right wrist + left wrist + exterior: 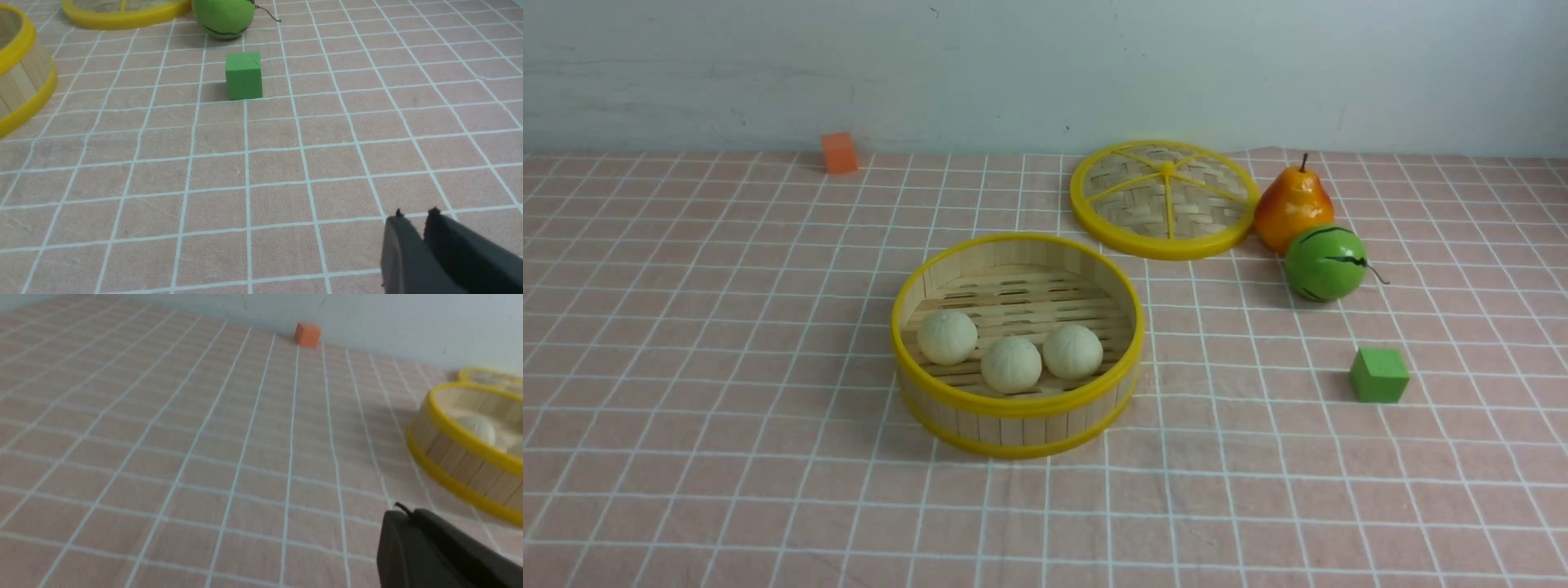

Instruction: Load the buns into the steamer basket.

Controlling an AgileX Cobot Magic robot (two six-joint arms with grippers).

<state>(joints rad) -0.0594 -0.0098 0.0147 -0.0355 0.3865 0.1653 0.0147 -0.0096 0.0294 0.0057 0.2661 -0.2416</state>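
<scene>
We see the steamer basket standing upright on the pink checked cloth, and we place everything else by it. All three buns lie inside it on the slatted floor, toward the wall nearest the robot: the left bun, the middle bun and the right bun. The middle and right ones touch or nearly touch (we cannot tell which), while the left one sits just apart from the middle one.

Beyond the basket and to its right the woven lid lies flat on the cloth. Right of the lid, touching its rim or just beside it, stands a pear, and the green striped ball rests against the pear on the robot's side. A green cube sits well to the right of the basket, alone. An orange cube sits far beyond the basket to the left, by the wall.

Neither arm shows in the front view. In the left wrist view we see the left gripper low over bare cloth to the left of the basket, its fingers closed together, holding nothing. In the right wrist view the right gripper hovers over bare cloth on the robot's side of the green cube; its fingertips stand almost together with a thin gap, nothing between them.
</scene>
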